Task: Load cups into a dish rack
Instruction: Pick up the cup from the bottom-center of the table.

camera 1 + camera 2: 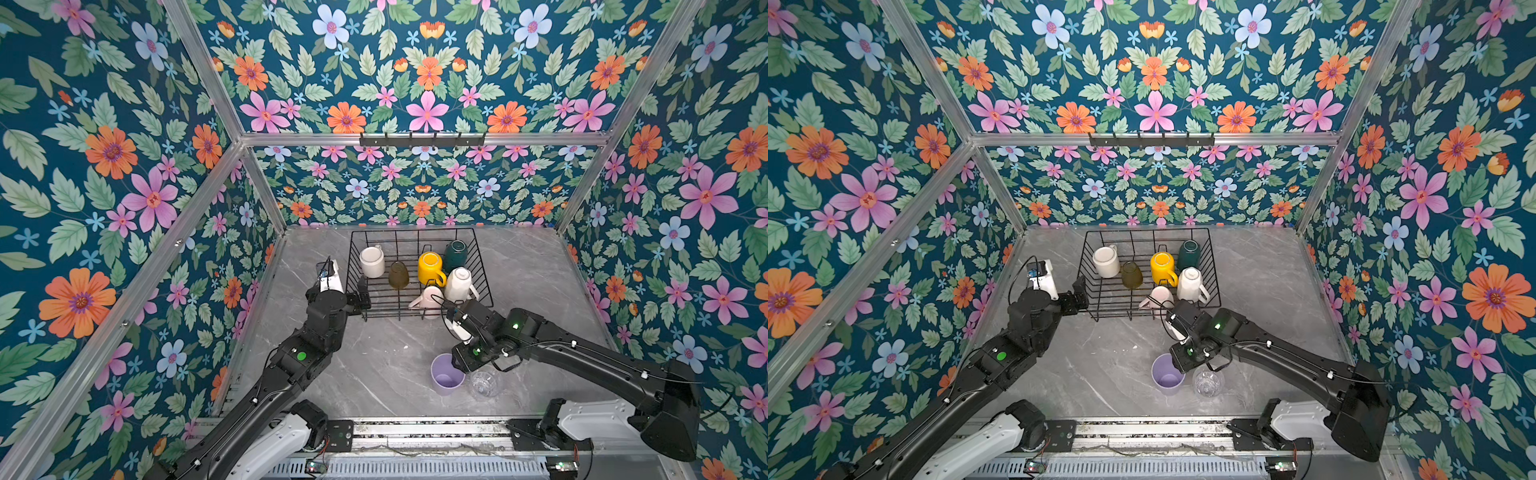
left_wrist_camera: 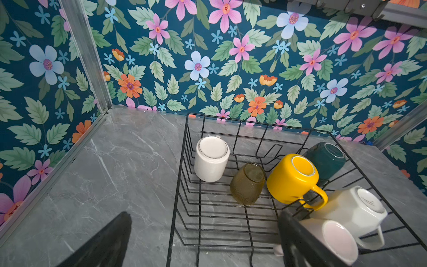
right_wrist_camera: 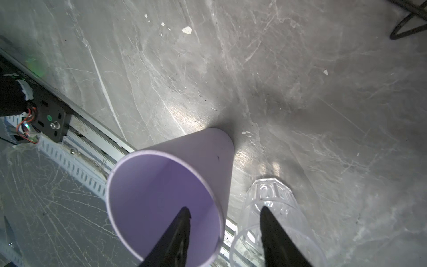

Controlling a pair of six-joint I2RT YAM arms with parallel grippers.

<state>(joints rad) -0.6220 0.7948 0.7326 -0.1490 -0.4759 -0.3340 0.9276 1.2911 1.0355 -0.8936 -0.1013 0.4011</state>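
— Checking the right gripper (image 3: pixel 224 207): lowered over the tumbler (image 3: pixel 166 203), with one finger inside the mouth and one outside, in front of the clear glass (image 3: pixel 272 196). Inside that glass or only above it? Cannot tell.
— Clamped on the tumbler?
— No. Spread apart, straddling the wall on the glass's side, with a gap on either face of it. Holding nothing.
— Standing where, then?
— Upright, mouth up, on the table (image 1: pixel 374 365), near the front edge, just beside the clear glass, likewise upright. Well apart from the rack (image 1: pixel 415 230), set toward the back.
— And the left gripper (image 2: pixel 203 212)?
— Spread wide, empty, parked at the rack's near left corner. Touching the wire or just clear of it? Clear of it, well above.
— Counting how many inside?
— Six, every one bottom up. Along the back: white mug (image 1: pixel 372 261) at the left, green mug (image 1: pixel 456 252) at the right. Between them and a little nearer: olive glass (image 1: pixel 399 275) and yellow mug (image 1: pixel 431 269), side by side but apart. Nearer again: faceted mug (image 1: pixel 457 286), tilted, by the right wall, close against the yellow mug's handle, and pink mug (image 1: pixel 424 301) at the front wall, just beside the faceted mug.
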